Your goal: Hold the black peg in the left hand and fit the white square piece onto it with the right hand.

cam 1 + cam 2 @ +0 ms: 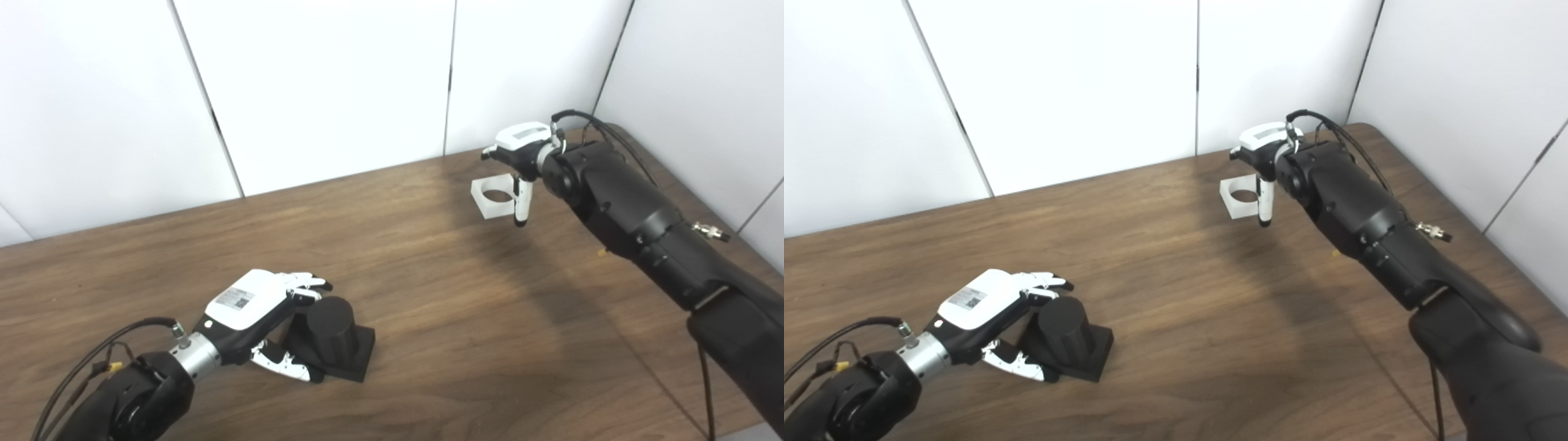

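Black peg (331, 327) stands upright on its square base at seven o'clock on the wooden bench (429, 318), the left hand (257, 306) cupped open around it. At one o'clock, the white square piece (493, 196) rests on the bench, the right hand (520, 162) over it.

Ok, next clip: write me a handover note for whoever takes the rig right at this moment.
Left hand: fingers and thumb either side of the black peg; firm grip not confirmed. The peg stands upright on its square base on the table, near left.
Right hand: at the white square piece, far right on the table; grip unclear.
Done: both hands at their parts.
Left: secure the peg, grasp and lift the white piece, carry it over, fit its round hole onto the peg.
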